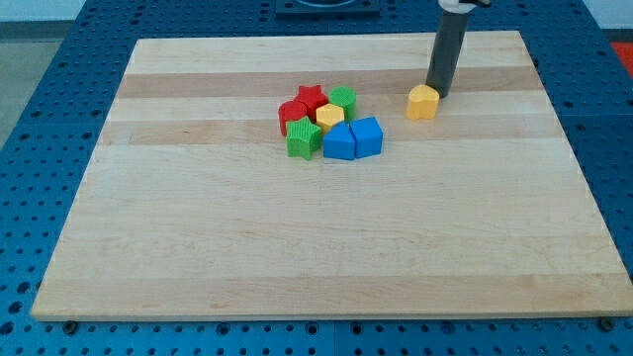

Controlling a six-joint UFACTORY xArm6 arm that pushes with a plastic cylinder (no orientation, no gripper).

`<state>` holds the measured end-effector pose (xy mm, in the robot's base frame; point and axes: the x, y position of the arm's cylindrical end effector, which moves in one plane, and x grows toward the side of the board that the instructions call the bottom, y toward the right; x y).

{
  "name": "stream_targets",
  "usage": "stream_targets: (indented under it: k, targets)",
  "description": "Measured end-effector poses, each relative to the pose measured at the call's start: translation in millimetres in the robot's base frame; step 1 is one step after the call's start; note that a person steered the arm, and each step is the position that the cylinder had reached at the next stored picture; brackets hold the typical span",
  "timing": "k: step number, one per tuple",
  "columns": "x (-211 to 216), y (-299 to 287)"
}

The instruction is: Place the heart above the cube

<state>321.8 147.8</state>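
A yellow heart (422, 102) lies alone on the wooden board (297, 237), right of a tight cluster of blocks. My tip (436, 93) stands right at the heart's upper right edge, touching it or nearly so. A blue cube (367, 136) sits at the cluster's right end, below and to the left of the heart. A second blue block (339, 142) touches the cube on its left.
The cluster also holds a red star (312, 98), a red block (293, 116), a green block (342, 99), a small yellow block (329, 116) and a green star (303, 139). The board's top edge passes behind my rod.
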Motion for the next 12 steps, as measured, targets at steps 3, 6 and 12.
stream_targets:
  k: [3,6,12]
  targets:
    - [12,0]
    - [22,-32]
    - [40,-20]
